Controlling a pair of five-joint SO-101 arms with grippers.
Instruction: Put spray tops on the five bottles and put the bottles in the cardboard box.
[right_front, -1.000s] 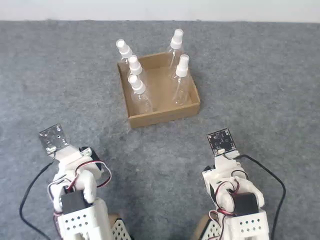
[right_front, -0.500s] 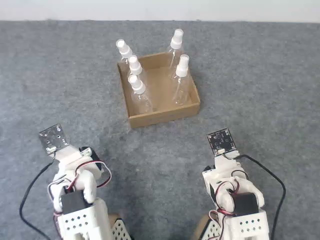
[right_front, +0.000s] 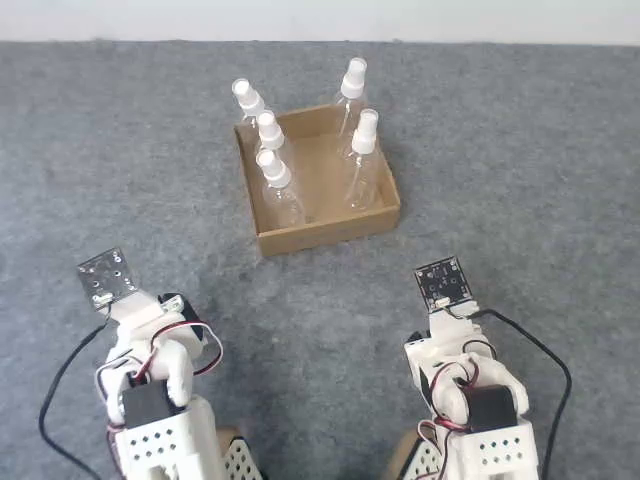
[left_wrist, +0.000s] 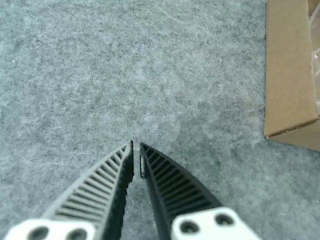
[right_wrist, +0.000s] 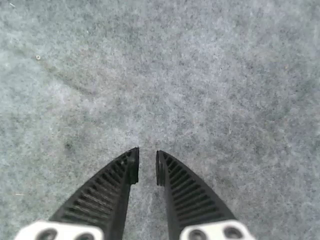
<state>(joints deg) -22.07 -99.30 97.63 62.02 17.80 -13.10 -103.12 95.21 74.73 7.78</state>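
Bottles (right_front: 281, 196) untouched; left fingers (left_wrist: 102, 190), right fingers (right_wrist: 107, 192) barely apart, holding nothing.

Grey felt-like carpet (right_front: 520, 150) across the table, pale wall strip (right_front: 320, 20) behind

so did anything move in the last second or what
Nothing visibly changed. The left gripper and right gripper are where they were, low over the grey carpet, and the five bottles with spray tops stand as before at the cardboard box.
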